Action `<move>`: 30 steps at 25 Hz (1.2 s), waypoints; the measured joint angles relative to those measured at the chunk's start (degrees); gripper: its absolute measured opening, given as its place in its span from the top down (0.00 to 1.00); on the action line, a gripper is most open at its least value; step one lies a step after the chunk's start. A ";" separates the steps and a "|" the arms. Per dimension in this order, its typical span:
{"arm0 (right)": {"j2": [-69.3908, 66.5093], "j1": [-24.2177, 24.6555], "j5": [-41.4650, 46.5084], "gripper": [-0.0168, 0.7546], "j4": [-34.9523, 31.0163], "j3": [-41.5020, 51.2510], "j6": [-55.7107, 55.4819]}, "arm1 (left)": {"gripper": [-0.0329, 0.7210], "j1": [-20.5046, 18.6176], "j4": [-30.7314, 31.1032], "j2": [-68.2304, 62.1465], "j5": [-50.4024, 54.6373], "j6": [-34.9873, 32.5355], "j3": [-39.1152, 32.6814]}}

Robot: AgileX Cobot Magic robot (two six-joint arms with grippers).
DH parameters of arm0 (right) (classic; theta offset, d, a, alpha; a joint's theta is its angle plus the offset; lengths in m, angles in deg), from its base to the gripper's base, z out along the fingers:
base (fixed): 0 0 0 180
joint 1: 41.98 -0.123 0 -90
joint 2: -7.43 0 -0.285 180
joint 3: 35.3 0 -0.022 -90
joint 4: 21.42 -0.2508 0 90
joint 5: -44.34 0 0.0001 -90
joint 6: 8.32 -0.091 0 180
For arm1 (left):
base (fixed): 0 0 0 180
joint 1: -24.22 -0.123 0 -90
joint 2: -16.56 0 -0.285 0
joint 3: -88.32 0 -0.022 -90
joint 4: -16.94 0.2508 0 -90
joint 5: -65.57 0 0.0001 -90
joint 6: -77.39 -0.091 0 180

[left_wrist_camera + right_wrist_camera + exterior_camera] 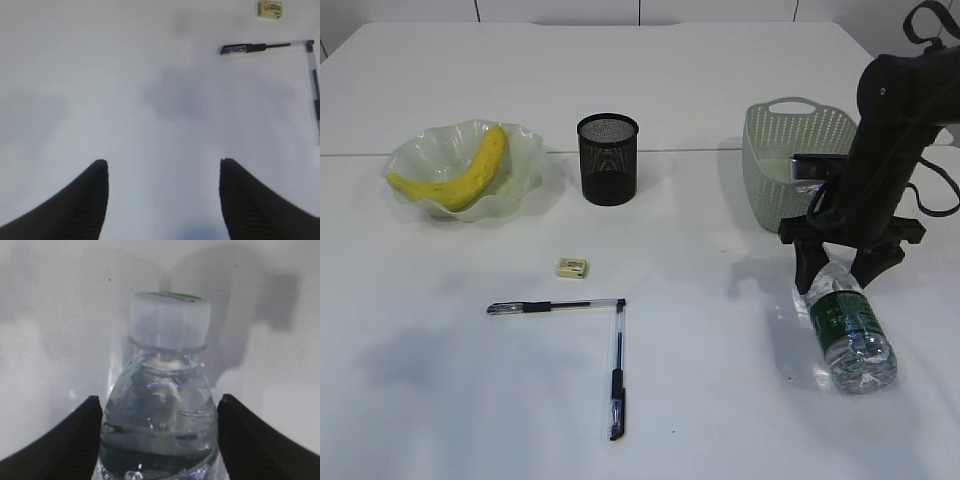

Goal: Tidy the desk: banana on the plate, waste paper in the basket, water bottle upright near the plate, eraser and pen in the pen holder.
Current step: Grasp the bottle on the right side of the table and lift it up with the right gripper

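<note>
Straddling the water bottle (159, 405) near its neck, my right fingers (65, 440) stand apart on either side of it, and I cannot tell whether they touch it. It lies on its side on the worktop (720, 400), in front of the basket (790, 160). My left fingers (75, 205) are spread wide over bare white surface. The banana (455, 175) rests in the plate (525, 150), the pen holder (608, 160) beside it. The eraser (572, 267) and two pens (555, 306) lie loose.
</note>
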 joint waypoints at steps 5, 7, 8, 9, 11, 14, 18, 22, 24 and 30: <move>-0.69 0.00 -0.25 0.31 -0.59 -0.02 0.00 | 0.30 0.00 0.00 0.00 0.00 0.00 0.00; -0.79 0.00 -0.25 0.31 -0.58 -0.02 0.00 | 0.30 0.00 0.00 0.00 0.00 0.00 0.00; -0.78 0.00 -0.25 0.31 -0.58 -0.02 0.00 | 0.30 0.00 0.00 0.00 0.00 0.00 0.00; -0.78 0.00 -0.25 0.32 -0.58 -0.02 0.00 | 0.30 0.00 0.00 0.00 0.00 0.00 0.00; -0.78 0.00 -0.13 0.35 -0.71 -0.02 0.00 | 0.30 0.00 0.00 0.00 0.00 0.00 0.00; -0.78 0.00 0.00 0.45 -0.83 -0.12 0.00 | 0.30 0.00 -0.26 0.00 0.00 0.00 0.00; -0.78 0.00 0.24 0.49 -0.83 -0.12 0.00 | 0.30 0.00 -1.08 0.00 0.00 0.00 0.00; -0.78 0.00 0.73 0.49 -0.93 -0.12 0.28 | 0.30 0.00 -1.60 0.00 0.00 0.00 0.00; -0.42 0.00 0.84 0.49 -0.93 -0.12 0.87 | 0.30 0.00 -1.92 0.00 0.00 0.00 0.00; 2.92 0.00 0.73 0.49 -0.95 0.61 2.75 | 0.30 0.00 -2.26 0.00 0.00 0.00 0.00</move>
